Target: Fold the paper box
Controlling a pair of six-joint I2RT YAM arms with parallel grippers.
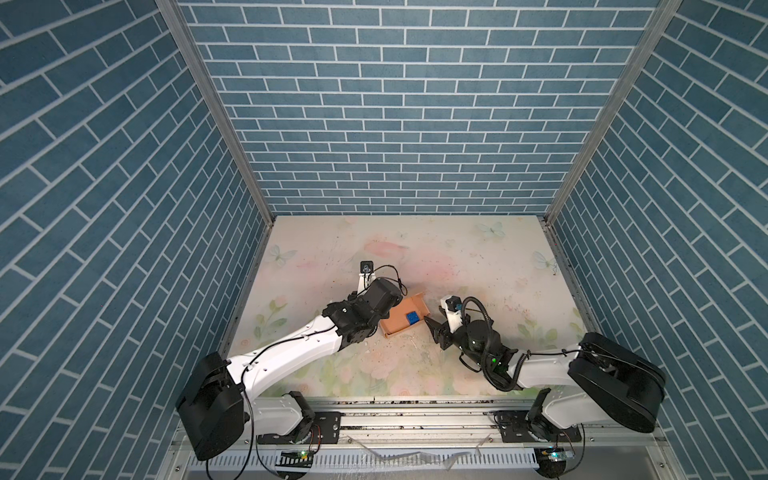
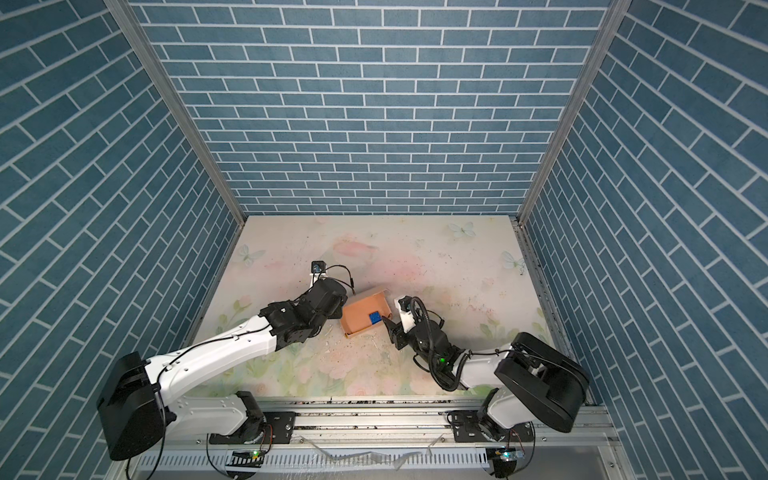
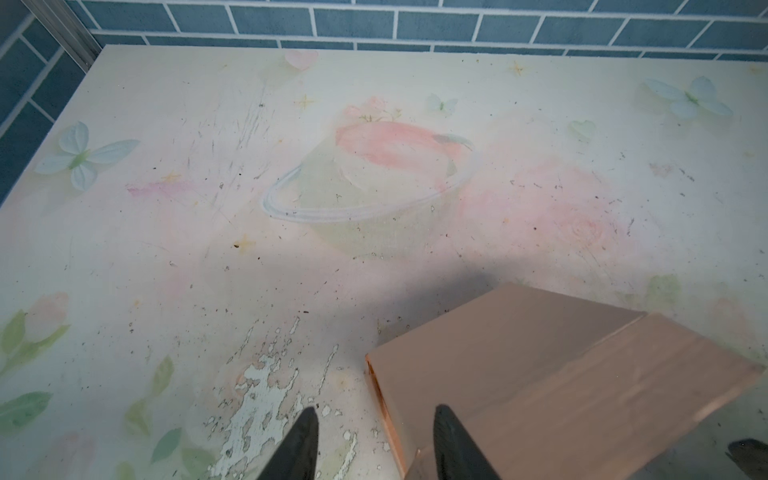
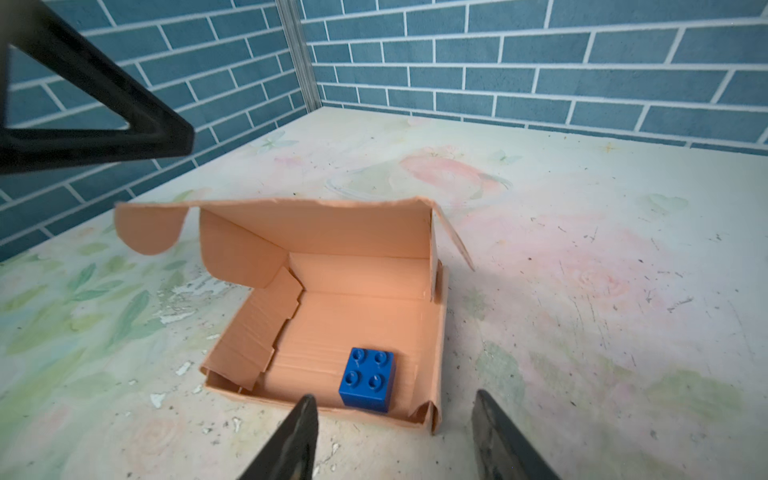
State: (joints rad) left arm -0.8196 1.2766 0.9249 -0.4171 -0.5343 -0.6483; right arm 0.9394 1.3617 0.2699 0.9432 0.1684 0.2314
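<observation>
Near the middle of the counter (image 1: 457,257), a little toward 6 o'clock in both top views, the paper box (image 1: 401,320) (image 2: 361,316) is seen resting on its base, open at the top. Its side walls are folded up, and in the right wrist view (image 4: 357,320) the hinged lid is shown standing upright on the far side, with a rounded tab sticking out at one corner. A blue brick (image 1: 412,317) (image 2: 376,318) (image 4: 368,384) is seen lying studs-up on the box floor, close to the wall on the 3 o'clock side.

At the box's 9 o'clock side the left wrist is placed over the lid, so the left end effector is partly hidden in the top views. In the left wrist view the left end effector (image 3: 376,444) is shown with its fingers apart; a corner of the box's outer face (image 3: 540,374) lies between them, and no clamping is seen.

At about 4 o'clock of the box the right end effector (image 1: 432,330) (image 2: 390,328) (image 4: 399,440) is held just beside the near wall, fingers spread and nothing between them.
</observation>
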